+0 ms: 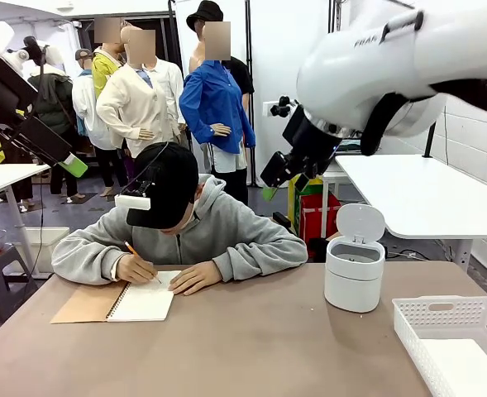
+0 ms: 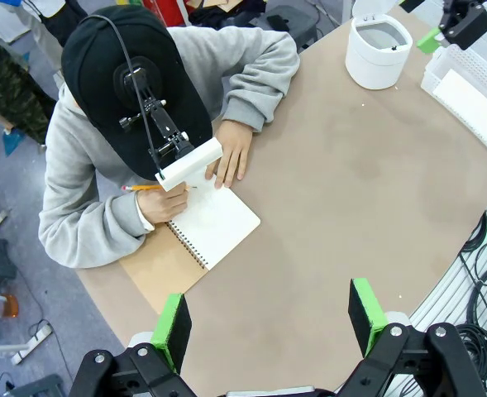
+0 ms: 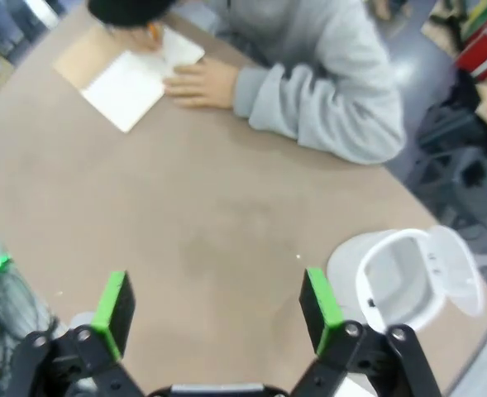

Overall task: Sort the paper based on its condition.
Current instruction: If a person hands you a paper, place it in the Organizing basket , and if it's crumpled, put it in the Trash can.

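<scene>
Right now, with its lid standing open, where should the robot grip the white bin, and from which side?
Probably the bin by its near rim, from above, one jaw inside and one outside. The bin is round and looks too wide to span, its top is open, and the raised lid blocks the far side.

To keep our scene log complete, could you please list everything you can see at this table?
table: one, brown, under everything
spiral notebook: one, white page, brown cover, open before the person
pencil: one, orange, in the person's hand
lidded bin: one, white, lid up, table's right
basket: one, white, near right corner
person: one, grey hoodie, black cap, far side
left claw: one, black, green pads, open
right claw: one, black, green pads, open
</scene>
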`<action>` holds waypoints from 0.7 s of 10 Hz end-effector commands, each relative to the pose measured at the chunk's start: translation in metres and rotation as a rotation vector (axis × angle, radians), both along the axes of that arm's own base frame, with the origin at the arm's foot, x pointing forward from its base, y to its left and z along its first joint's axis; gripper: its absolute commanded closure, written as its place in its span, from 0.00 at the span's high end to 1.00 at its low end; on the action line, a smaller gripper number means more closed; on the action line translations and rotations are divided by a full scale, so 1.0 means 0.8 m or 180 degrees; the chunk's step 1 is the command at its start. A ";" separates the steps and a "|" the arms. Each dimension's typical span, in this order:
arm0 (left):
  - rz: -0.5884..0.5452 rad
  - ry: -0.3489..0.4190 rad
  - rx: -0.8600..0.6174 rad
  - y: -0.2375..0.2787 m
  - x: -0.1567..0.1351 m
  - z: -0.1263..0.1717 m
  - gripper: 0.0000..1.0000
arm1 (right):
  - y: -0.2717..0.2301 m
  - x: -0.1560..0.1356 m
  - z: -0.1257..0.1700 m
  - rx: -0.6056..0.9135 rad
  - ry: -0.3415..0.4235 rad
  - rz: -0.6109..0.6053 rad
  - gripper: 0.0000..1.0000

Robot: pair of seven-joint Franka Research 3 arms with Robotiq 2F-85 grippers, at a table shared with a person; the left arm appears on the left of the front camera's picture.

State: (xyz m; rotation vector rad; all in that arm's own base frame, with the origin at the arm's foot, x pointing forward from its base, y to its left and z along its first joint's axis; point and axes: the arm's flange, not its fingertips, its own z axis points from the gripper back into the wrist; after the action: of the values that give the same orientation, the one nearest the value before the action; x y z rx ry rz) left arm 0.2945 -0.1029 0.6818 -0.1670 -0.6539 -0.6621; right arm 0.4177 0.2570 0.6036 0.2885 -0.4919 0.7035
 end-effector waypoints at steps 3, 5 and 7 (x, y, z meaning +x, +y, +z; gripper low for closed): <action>0.0004 -0.0003 0.0003 0.000 0.000 0.000 1.00 | 0.020 0.017 0.060 -0.0194 0.0170 0.0257 1.00; 0.0004 -0.0003 0.0003 0.000 0.000 0.000 1.00 | 0.025 0.035 0.067 -0.0068 0.0354 0.0419 1.00; 0.0004 -0.0003 0.0003 0.000 0.000 0.000 1.00 | 0.033 0.043 0.078 -0.0190 0.0297 0.0480 1.00</action>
State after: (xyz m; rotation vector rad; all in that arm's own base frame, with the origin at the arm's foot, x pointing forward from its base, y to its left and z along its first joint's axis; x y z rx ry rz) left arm 0.2945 -0.1030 0.6818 -0.1670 -0.6539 -0.6622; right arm 0.4465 0.2825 0.6591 0.3108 -0.3694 0.8042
